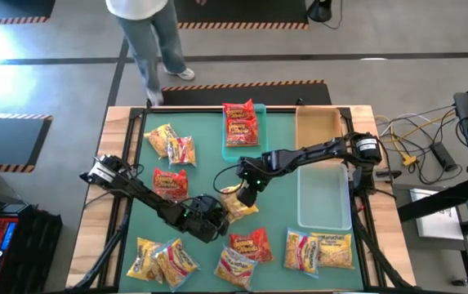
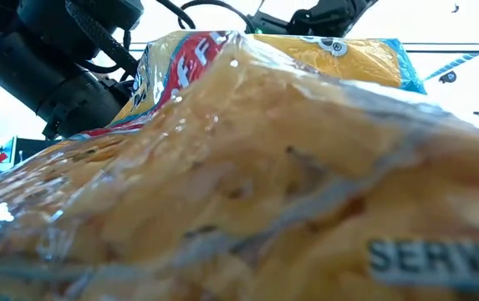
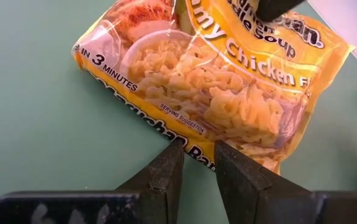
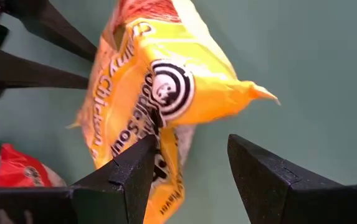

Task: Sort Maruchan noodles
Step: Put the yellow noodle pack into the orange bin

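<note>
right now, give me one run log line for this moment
left gripper: pinching edge of yellow packet | right gripper: open, one finger on the same packet | red packets in teal tray

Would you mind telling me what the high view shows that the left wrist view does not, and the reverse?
Only the high view shows the whole green table, the tan tray, the whole clear tray, red packets in the teal tray, other packets scattered along the table's edges, and a person's legs beyond the table. Only the left wrist view shows the print on the yellow chicken packet and the left gripper with its narrow gap at the packet's edge. Both show that packet at mid-table, with the right gripper at it.
</note>
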You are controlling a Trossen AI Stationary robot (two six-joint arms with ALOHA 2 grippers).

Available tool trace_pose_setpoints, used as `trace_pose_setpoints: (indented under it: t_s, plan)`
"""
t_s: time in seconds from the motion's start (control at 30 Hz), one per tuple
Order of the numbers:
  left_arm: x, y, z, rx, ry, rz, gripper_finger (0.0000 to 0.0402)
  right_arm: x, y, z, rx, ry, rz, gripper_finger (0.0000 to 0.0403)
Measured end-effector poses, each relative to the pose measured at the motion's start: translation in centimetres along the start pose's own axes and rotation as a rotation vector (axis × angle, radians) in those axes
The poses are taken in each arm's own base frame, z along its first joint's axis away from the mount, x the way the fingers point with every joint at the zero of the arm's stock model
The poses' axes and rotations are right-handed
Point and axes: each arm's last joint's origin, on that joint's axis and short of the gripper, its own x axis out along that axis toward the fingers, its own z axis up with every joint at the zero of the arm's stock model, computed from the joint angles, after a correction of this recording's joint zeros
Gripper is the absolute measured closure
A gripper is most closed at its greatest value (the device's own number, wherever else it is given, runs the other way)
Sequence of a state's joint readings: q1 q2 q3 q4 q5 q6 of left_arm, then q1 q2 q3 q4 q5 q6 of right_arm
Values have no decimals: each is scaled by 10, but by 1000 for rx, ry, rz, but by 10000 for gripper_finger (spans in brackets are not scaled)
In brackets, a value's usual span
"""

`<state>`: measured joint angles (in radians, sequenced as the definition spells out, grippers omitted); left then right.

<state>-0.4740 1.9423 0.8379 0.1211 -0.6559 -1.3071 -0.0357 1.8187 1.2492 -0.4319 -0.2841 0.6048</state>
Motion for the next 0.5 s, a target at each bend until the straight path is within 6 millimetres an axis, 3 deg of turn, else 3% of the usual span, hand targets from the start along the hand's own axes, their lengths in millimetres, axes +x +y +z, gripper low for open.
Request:
trace_pose_setpoints:
  t_s: [0.27,0.5]
  plan:
    - [0,0,0,-1,0,-1,323,12,-9,-7,17,-48,60,211]
    - [1,0,1,-9,2,0,323,20,-11,-9,35,-117,235,211]
